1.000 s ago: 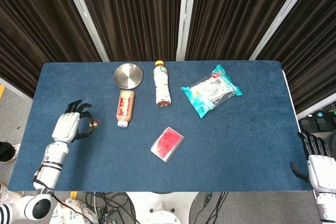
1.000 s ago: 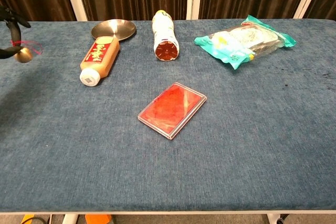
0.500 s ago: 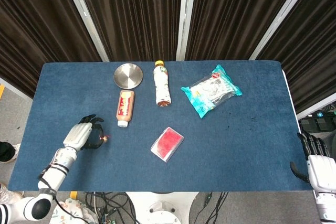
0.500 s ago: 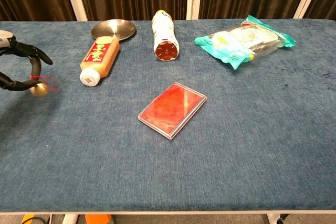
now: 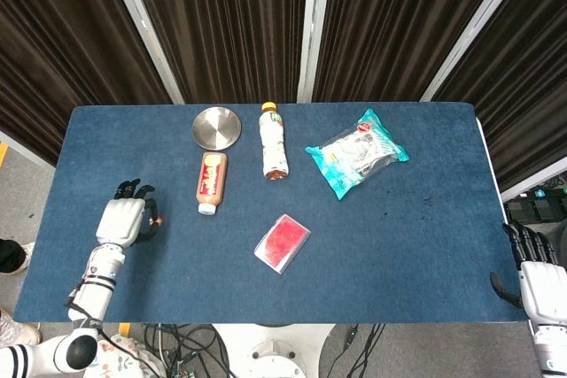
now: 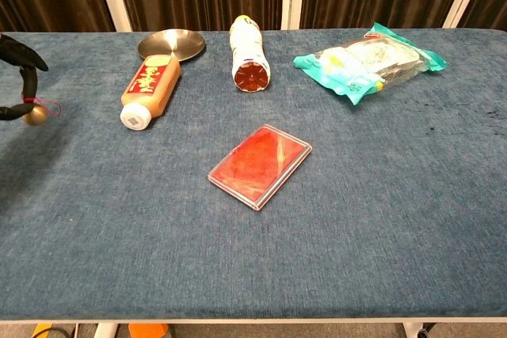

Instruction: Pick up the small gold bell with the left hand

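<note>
My left hand (image 5: 124,220) is over the left part of the tabletop (image 5: 399,227), fingers (image 6: 22,53) curled, pinching the small gold bell (image 6: 33,115) by its red string. In the chest view the bell hangs below the fingertips at the far left edge, apparently clear of the cloth, so I judge the pick-up essentially made. To complete the step well: maintain an even pinch on the string, raise vertically without wrist rotation, and let the bell hang free rather than swing. Avoid drifting toward the sauce bottle (image 5: 211,181), which lies near on the right. The round metal plate (image 5: 216,127), drink bottle (image 5: 275,141), snack bag (image 5: 357,153) and red card case (image 5: 283,243) are well apart. My right hand (image 5: 535,279) idles off the right tabletop edge, fingers loosely spread, holding nothing.
</note>
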You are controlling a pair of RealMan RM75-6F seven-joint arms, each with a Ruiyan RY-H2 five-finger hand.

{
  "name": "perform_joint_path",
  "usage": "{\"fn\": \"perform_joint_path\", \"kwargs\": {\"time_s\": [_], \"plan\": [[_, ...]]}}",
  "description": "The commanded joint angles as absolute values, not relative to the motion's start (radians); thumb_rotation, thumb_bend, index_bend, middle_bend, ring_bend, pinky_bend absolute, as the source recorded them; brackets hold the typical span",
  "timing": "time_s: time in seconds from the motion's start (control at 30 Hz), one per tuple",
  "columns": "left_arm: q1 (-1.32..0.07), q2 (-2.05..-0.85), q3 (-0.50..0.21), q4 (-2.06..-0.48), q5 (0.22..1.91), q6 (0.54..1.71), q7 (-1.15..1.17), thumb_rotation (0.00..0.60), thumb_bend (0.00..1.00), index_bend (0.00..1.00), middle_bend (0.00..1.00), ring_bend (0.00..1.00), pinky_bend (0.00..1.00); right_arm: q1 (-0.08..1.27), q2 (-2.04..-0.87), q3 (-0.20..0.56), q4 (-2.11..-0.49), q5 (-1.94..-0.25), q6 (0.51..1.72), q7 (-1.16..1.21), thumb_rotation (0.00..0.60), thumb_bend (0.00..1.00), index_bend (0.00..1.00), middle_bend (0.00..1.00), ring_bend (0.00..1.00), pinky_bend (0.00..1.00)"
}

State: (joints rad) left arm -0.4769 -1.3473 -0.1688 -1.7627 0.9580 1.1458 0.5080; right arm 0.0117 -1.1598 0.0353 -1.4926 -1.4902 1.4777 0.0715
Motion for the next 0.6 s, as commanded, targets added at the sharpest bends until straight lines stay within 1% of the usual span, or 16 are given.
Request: {"fn": "perform_joint_path", "kwargs": {"time_s": [0.03, 0.07, 0.13, 0.3, 0.6], "plan": [[-0.478, -1.328, -0.177, -1.772, 0.964, 1.043, 0.223, 0.600, 0.44, 0.64, 0.17, 0.03, 0.00, 0.013, -1.160, 0.036, -1.493, -1.489, 1.476, 0.071, 0.600, 0.26, 0.00, 0.00, 0.00, 0.02], [-0.478, -1.344, -0.171, -1.745, 0.990, 1.054, 0.219, 0.600, 0.44, 0.64, 0.17, 0.04, 0.00, 0.013, -1.160, 0.036, -1.493, -1.489, 1.476, 0.071, 0.600, 0.26, 0.00, 0.00, 0.00, 0.02], [-0.477, -1.360, -0.176, -1.729, 0.992, 1.026, 0.155, 0.600, 0.44, 0.64, 0.17, 0.03, 0.00, 0.014, -1.160, 0.036, -1.493, -1.491, 1.475, 0.071, 0.600, 0.26, 0.00, 0.00, 0.00, 0.02], [-0.485, -1.387, -0.172, -1.675, 1.013, 1.002, 0.104, 0.600, 0.44, 0.64, 0.17, 0.03, 0.00, 0.015, -1.161, 0.034, -1.495, -1.491, 1.471, 0.069, 0.600, 0.26, 0.00, 0.00, 0.00, 0.02], [-0.502, -1.433, -0.163, -1.600, 1.015, 0.985, 0.093, 0.600, 0.43, 0.64, 0.17, 0.03, 0.00, 0.016, -1.161, 0.034, -1.495, -1.492, 1.471, 0.069, 0.600, 0.26, 0.00, 0.00, 0.00, 0.02]]}}
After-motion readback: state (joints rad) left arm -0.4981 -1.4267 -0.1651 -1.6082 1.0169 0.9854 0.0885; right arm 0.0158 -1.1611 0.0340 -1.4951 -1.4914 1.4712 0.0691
